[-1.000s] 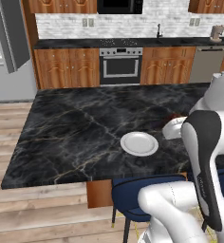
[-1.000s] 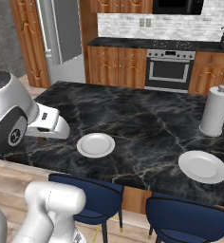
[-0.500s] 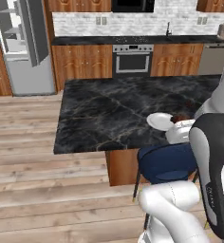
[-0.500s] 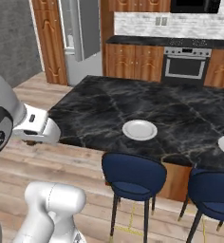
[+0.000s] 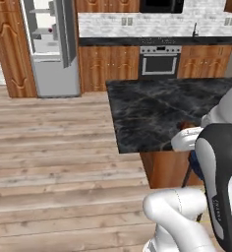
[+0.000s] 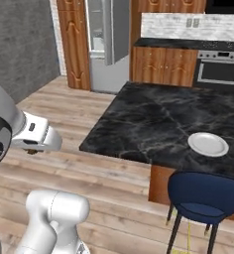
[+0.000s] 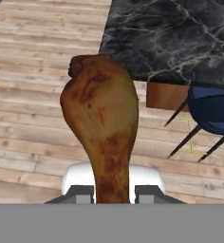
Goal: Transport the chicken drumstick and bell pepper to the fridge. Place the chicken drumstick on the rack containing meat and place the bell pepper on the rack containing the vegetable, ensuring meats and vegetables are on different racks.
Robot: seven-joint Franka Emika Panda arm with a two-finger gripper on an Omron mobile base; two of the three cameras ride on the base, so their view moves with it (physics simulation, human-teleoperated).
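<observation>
Left base view: the fridge [image 5: 51,47] is standing at the upper left with its door swung open, white inside and grey shelves showing; a small dark-red speck is sitting on one shelf, too small to name; the black marble counter [image 5: 157,110] is stretching across the right half, with the oven [image 5: 159,62] behind it among wooden cabinets; the white arm is rising at the lower right, and a sliver of brown, the drumstick [image 5: 188,126], is peeking over the hand near the counter's edge.

Right base view: the fridge [image 6: 106,44] is standing at the top centre, door ajar; the counter [image 6: 173,124] is carrying a white plate [image 6: 208,144], with a blue stool [image 6: 204,197] tucked beside it; the hand is hanging at the left edge above the wooden floor [image 6: 89,163], a bit of brown showing beneath it.

Hand view: the drumstick [image 7: 102,118] is looking golden-brown and mottled, thick and rounded at one end, narrowing to a thin shank; its long axis is running straight up the picture, along the gripper's reach, the fat end pointing away from the hand and the thin end pointing back into it; the gripper [image 7: 113,192] is clamping the thin end between its two fingers [image 7: 83,193], so the drumstick is sticking out directly ahead of the tips; beyond it the floor, the counter corner and the stool are lying well apart from it.
</observation>
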